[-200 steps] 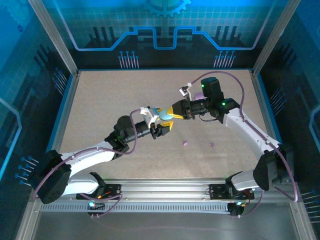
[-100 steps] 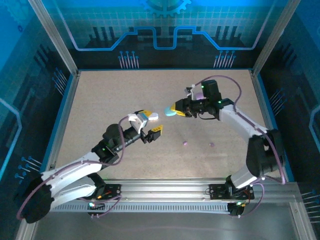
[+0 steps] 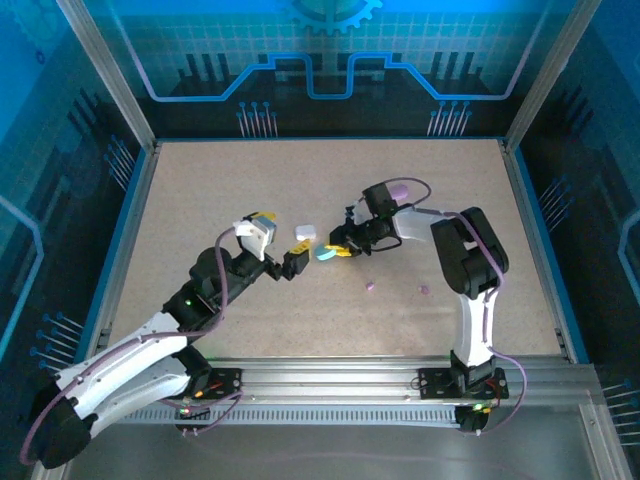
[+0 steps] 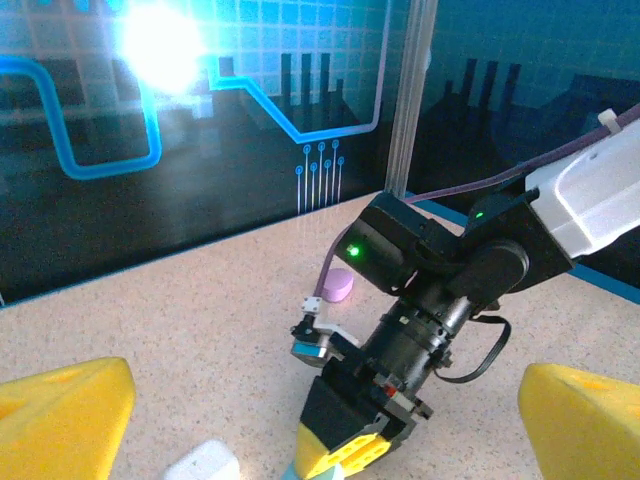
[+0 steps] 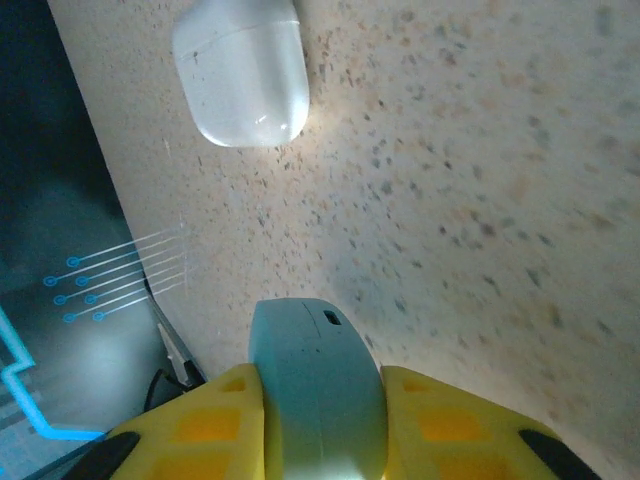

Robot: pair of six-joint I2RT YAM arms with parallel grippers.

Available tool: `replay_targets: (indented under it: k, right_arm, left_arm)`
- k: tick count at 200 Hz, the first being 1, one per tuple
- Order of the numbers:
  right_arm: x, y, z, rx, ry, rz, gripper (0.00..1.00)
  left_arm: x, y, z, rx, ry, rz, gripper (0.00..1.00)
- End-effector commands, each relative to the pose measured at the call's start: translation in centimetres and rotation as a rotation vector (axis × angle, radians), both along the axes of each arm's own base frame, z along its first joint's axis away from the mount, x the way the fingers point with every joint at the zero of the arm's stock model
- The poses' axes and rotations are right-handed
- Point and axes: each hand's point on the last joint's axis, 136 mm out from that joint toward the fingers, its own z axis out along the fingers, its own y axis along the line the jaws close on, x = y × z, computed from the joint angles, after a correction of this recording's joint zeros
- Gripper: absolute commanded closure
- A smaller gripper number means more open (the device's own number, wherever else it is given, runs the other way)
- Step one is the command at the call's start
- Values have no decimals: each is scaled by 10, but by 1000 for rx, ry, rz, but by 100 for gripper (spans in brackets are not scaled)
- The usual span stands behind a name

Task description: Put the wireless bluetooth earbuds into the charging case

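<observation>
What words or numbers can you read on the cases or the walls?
None to read.
The white case is plain.
The teal case has just a small dark mark, not a letter.
The back wall carries glowing lines and a gear shape, no words or numbers.

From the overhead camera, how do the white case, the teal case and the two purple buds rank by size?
1. white case and teal case: alike; the teal one is partly hidden in the right gripper.
2. The two purple buds: alike, far smaller.
</observation>
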Motion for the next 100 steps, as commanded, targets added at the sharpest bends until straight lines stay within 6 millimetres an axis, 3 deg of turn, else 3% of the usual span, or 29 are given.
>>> replay_targets:
  k: [1,60,100]
  right_arm:
    - [12,15,-3,-18,-58,26,83]
    - [9,14,-30,-113,-34,29,74]
    - [8,2,-20,-174,-70,37,57]
  left_arm:
    - [4,3,8,-32,56,9,1]
    - [14,-7,4,-44,169,-20,1]
    - [13,-11,11,-76,153,-51,1]
